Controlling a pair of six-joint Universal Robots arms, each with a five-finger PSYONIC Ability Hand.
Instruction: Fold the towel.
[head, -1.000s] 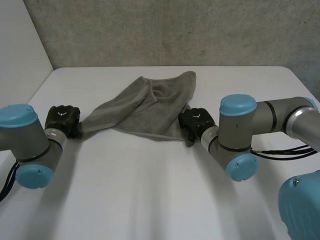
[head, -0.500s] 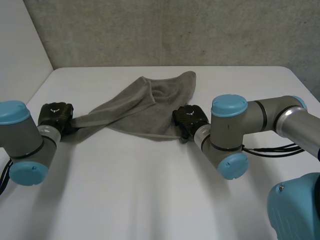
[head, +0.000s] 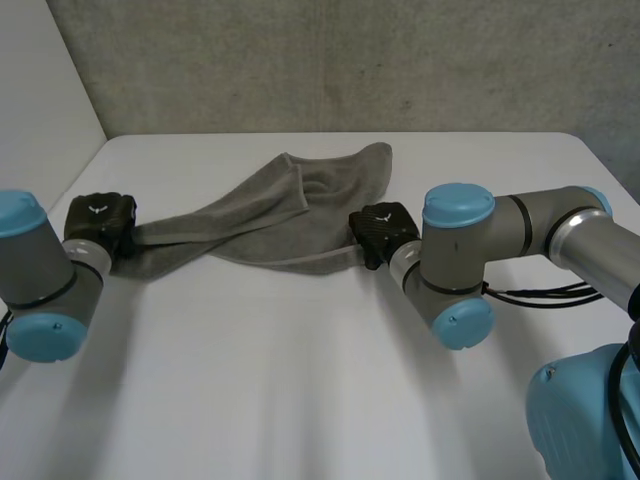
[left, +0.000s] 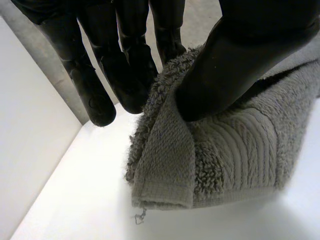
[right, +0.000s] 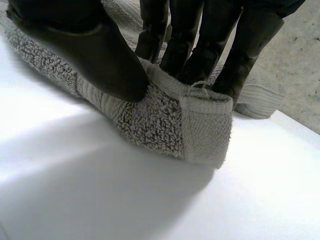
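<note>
The head camera looked down from behind, across the table (head: 300, 380) toward the wall (head: 330, 60). Each wrist camera sat very near one towel (head: 300, 215) corner, which the head view shared.

Left arm (head: 40, 275) reaches forward, wrist low. The left hand (head: 95, 224) pinches a towel (head: 290, 215) corner between thumb and fingers (left: 127, 70). The right hand (head: 382, 232) pinches another corner, fingers (right: 197, 47) against thumb.
</note>
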